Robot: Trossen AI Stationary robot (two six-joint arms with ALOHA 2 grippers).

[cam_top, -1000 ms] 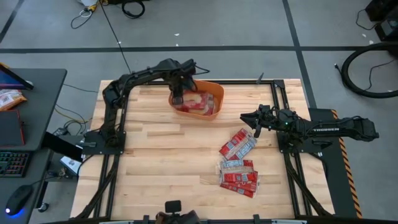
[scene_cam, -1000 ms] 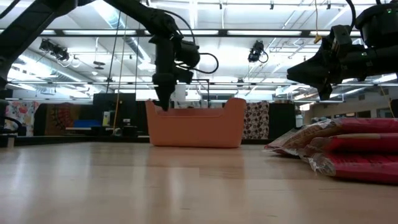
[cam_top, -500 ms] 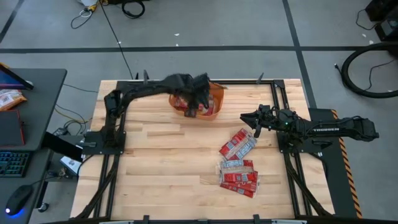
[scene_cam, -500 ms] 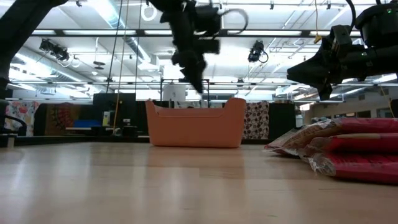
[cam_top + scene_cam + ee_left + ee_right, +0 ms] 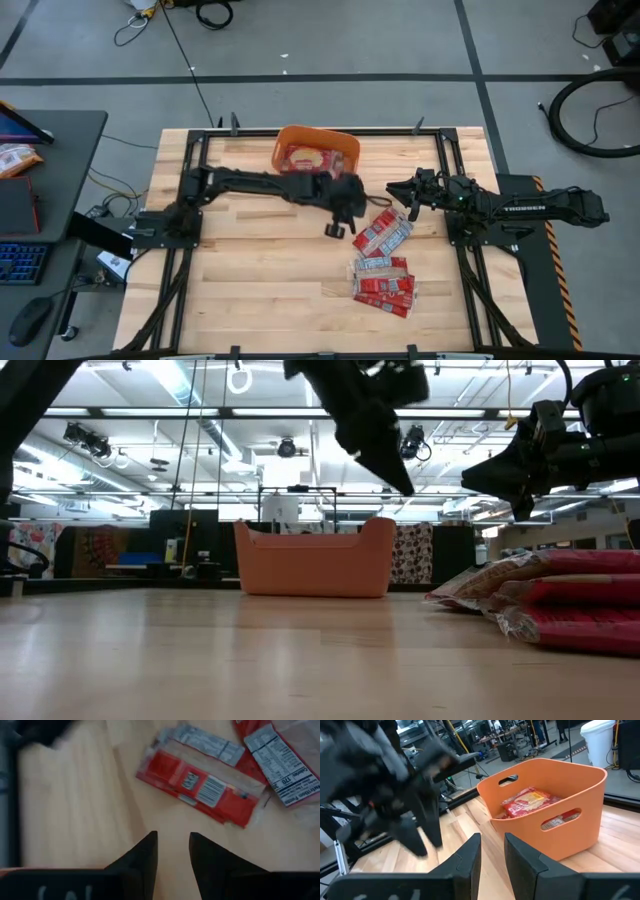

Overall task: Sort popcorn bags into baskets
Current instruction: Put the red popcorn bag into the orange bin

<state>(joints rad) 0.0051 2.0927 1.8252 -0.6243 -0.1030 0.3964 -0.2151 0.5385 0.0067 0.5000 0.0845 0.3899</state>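
The orange basket [image 5: 317, 157] stands at the table's far edge with red popcorn bags [image 5: 527, 800] lying flat inside. More red popcorn bags lie flat on the table: one [image 5: 382, 232] near the middle right, and a small pile [image 5: 383, 281] nearer the front edge. My left gripper [image 5: 334, 230] hangs open above the bare wood just left of the nearest bag [image 5: 200, 787], slanting down, with nothing between its fingers [image 5: 145, 852]. My right gripper [image 5: 390, 187] waits at the right, level and clear of the table. It points toward the basket [image 5: 550, 815], open by a narrow gap and empty.
Bare wood [image 5: 250, 260] covers the table's left and near parts. Black frame rails [image 5: 455, 260] run along both sides. In the low view the bag pile [image 5: 560, 600] sits at the right, and the basket [image 5: 315, 557] farther back.
My left gripper has swung out of the basket toward the table's right and near edge. It has ended above the wood beside the loose bags, tipped from pointing straight down to a slant. The basket and the bags on the table have stayed put.
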